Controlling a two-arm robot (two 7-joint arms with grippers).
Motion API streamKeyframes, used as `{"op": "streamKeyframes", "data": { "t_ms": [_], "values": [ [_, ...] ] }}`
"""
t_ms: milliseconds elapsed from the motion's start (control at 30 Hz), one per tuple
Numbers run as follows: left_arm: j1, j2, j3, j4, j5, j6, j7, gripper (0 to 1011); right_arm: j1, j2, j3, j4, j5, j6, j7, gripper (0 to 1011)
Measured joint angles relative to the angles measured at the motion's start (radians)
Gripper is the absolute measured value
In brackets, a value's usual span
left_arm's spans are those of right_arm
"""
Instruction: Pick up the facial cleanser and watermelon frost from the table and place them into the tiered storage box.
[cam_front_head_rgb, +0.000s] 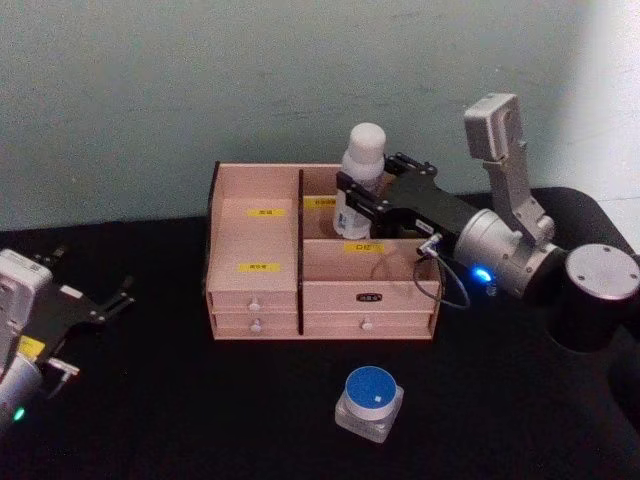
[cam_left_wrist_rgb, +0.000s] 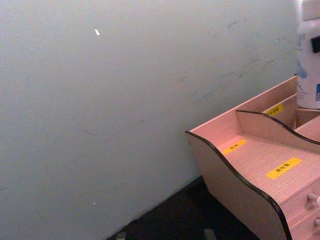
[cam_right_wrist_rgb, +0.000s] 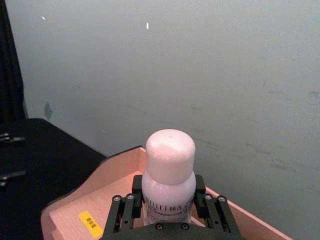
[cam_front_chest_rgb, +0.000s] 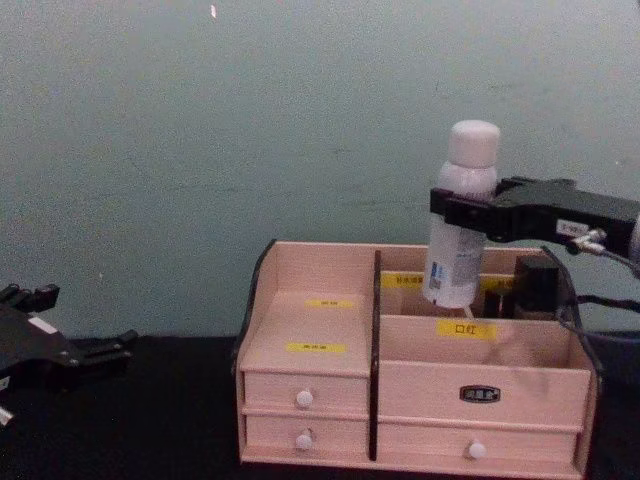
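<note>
Chest view: right gripper (cam_front_chest_rgb: 466, 206) has its fingers clamped on the facial cleanser (cam_front_chest_rgb: 452, 262) just under the cap. The base hangs below them above the tiered storage box (cam_front_chest_rgb: 420, 375)'s rear compartment, still to be lowered before release. Watermelon frost (cam_front_head_rgb: 370, 399) sits well apart from the left gripper (cam_front_head_rgb: 92, 285)'s parted fingers.

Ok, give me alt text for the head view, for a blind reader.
The right hand grips the white facial cleanser at the rear right compartment of the pink tiered storage box. The blue-lidded watermelon frost sits on the black table in front of the box, and the left hand is open at far left.
</note>
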Motion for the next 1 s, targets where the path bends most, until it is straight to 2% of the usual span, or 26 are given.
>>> {"op": "streamKeyframes", "data": {
  "t_ms": [433, 1000],
  "values": [
    [0.000, 0.000, 0.000, 0.000, 0.000, 0.000, 0.000, 1001, 0.060, -0.061, -0.009, 0.118, -0.054, -0.012, -0.009, 592],
    [0.000, 0.000, 0.000, 0.000, 0.000, 0.000, 0.000, 1001, 0.080, -0.092, -0.012, 0.186, -0.102, -0.003, -0.010, 592]
  ]
}}
